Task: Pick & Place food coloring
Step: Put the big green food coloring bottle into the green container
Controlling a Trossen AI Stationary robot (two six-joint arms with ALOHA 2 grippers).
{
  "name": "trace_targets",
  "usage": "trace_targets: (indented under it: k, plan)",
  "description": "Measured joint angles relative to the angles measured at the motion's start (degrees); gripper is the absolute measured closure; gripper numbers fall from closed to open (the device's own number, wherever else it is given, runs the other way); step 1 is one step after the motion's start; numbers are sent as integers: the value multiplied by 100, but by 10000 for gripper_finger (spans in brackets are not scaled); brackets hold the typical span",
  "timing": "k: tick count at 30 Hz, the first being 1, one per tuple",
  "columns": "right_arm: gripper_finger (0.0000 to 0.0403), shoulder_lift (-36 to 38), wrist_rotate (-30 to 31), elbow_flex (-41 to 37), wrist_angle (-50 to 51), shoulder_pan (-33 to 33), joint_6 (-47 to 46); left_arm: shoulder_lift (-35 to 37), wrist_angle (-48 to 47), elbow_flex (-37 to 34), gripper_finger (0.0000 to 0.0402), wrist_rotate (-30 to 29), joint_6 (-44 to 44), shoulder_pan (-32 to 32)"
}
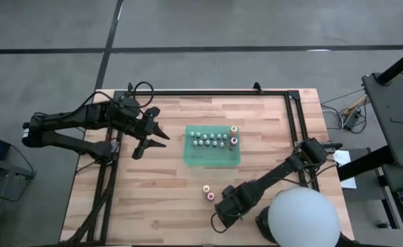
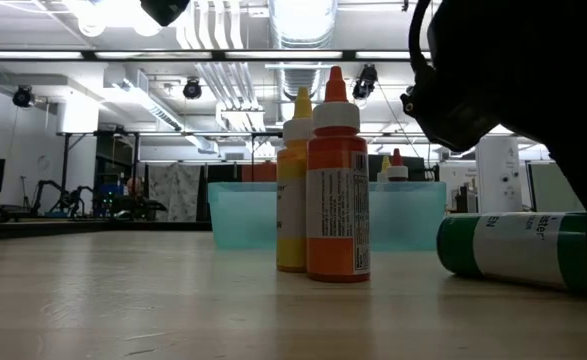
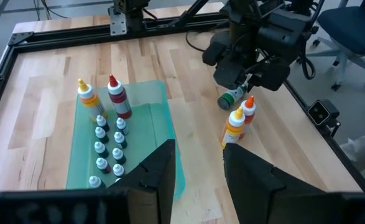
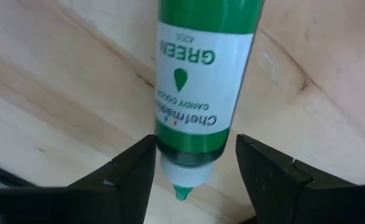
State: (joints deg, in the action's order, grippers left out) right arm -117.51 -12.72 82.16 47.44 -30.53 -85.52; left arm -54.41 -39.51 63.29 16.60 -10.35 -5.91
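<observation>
Right tool [image 4: 194, 168] open, astride green bottle [image 4: 201, 87] lying flat on table [image 4: 58, 93]

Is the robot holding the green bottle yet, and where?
Not yet. The right gripper is open around the lying green bottle's neck end. The left gripper holds nothing.

Bright ceiling lights [image 2: 303, 20] blow out overhead from low down, my surface [image 2: 123, 290] evenly lit, shadows soft.
</observation>
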Motion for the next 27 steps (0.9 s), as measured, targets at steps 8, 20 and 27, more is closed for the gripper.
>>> trace_targets:
  k: [8,20,27]
  plan:
    - [227,0,-139,-33,-57,23,42,0,2,0,294,0,0,0]
    - [298,2,-232,-136,-181,22,36,0,1,0,294,-2,0,0]
    - [298,4,-229,-81,-125,18,66,0,2,0,294,-2,0,0]
